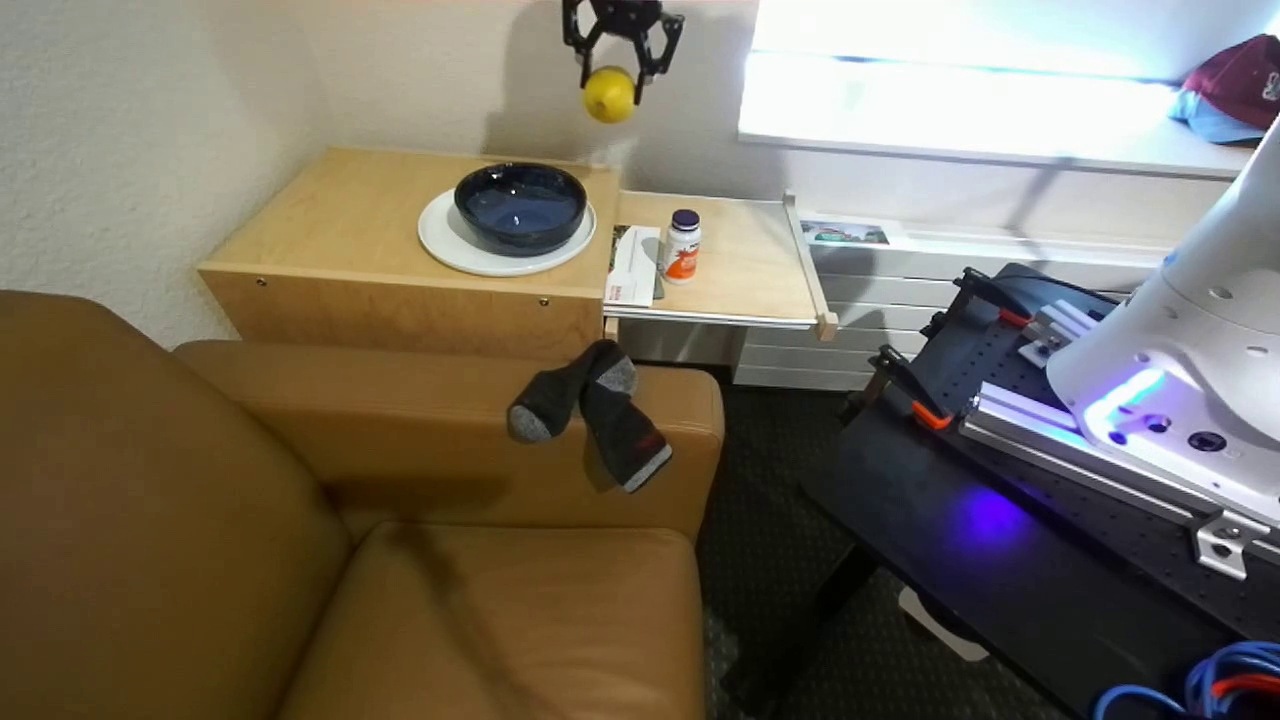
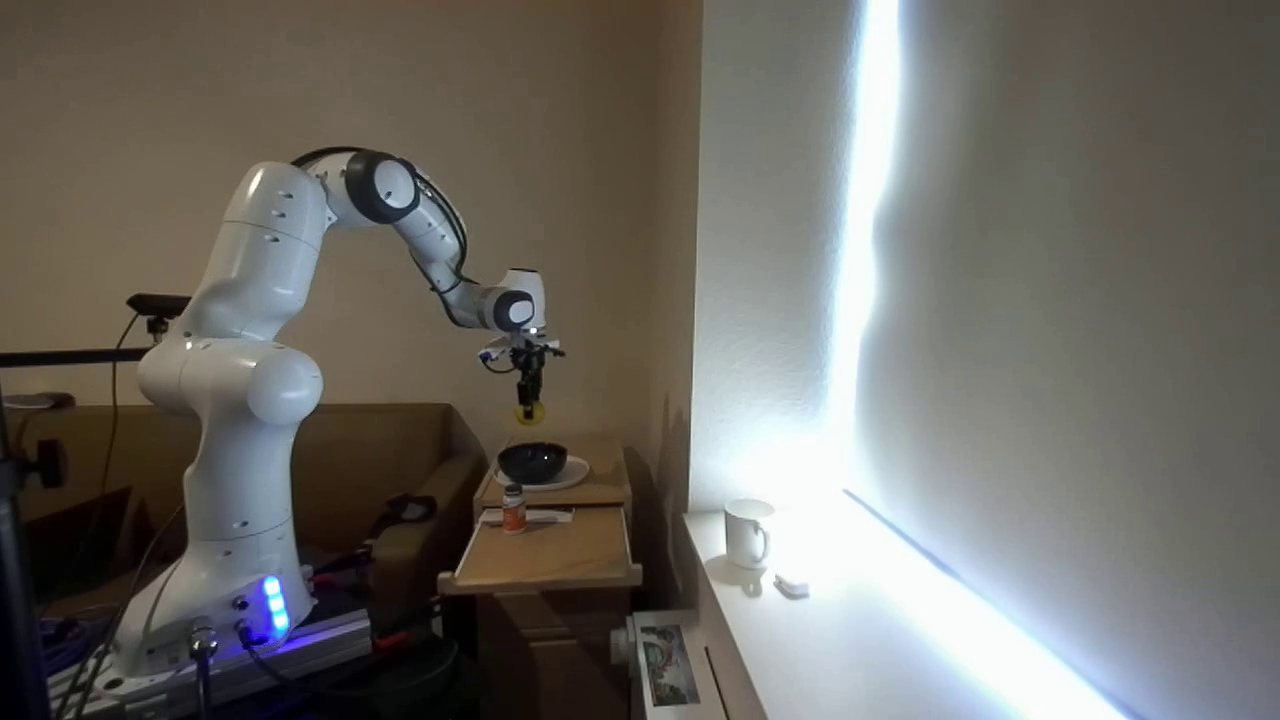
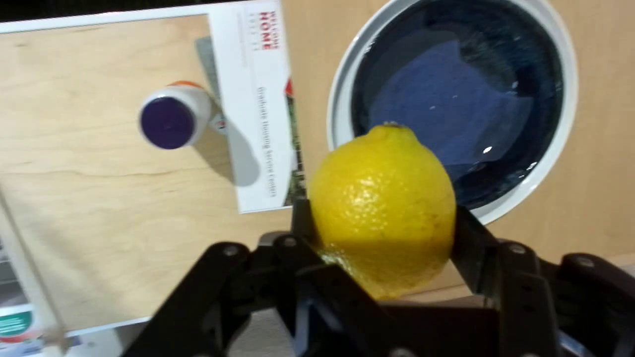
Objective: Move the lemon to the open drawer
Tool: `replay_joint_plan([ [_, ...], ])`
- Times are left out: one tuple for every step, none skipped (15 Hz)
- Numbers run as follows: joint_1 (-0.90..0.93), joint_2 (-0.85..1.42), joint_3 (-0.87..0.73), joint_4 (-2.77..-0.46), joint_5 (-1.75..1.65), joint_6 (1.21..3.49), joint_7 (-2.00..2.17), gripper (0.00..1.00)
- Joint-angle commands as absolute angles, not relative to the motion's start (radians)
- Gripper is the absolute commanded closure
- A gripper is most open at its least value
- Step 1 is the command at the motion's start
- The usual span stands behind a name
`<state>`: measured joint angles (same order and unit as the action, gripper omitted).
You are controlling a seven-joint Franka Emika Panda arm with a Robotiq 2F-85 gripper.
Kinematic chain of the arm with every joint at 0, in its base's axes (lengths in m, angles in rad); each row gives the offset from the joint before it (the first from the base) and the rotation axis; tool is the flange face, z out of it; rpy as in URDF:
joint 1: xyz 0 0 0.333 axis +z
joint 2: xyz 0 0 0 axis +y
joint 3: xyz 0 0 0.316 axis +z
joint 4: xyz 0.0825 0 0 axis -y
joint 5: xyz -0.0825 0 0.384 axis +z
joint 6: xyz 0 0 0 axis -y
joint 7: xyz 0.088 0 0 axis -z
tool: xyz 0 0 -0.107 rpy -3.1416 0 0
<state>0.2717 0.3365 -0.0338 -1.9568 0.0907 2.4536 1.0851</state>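
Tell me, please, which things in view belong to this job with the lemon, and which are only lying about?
For the job: lemon, gripper holding it, open drawer.
Lying about: dark bowl, white plate, bottle, leaflet, socks, mug, cap.

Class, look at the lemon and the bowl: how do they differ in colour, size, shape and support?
The lemon is bright yellow; the bowl is dark blue. The lemon looks much smaller than the bowl in both exterior views. The lemon is closed and round, the bowl open-topped. The end effector holds the lemon in the air, while the bowl sits upright on the plate. Both look shiny.
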Motion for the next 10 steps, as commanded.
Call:
replay_joint_plan([
  [0.219,0.156,-0.071,-2.203,0.035,2.486,1.167,0.56],
  [0.197,0.125,-0.079,-2.260,0.032,2.512,1.195,0.56],
  [0.173,0.104,-0.092,-2.318,0.022,2.561,1.234,0.56],
  [0.143,0.103,-0.097,-2.367,0.037,2.612,1.250,0.56],
  [0.117,0.102,-0.107,-2.420,0.044,2.668,1.272,0.56],
  [0.088,0.130,-0.105,-2.459,0.091,2.748,1.261,0.56],
  [0.063,0.161,-0.103,-2.495,0.140,2.818,1.252,0.56],
  [0.037,0.196,-0.093,-2.527,0.215,2.885,1.225,0.56],
  [0.006,0.242,-0.063,-2.548,0.328,2.950,1.178,0.56],
  [-0.105,0.278,0.067,-2.549,0.412,2.986,1.165,0.56],
])
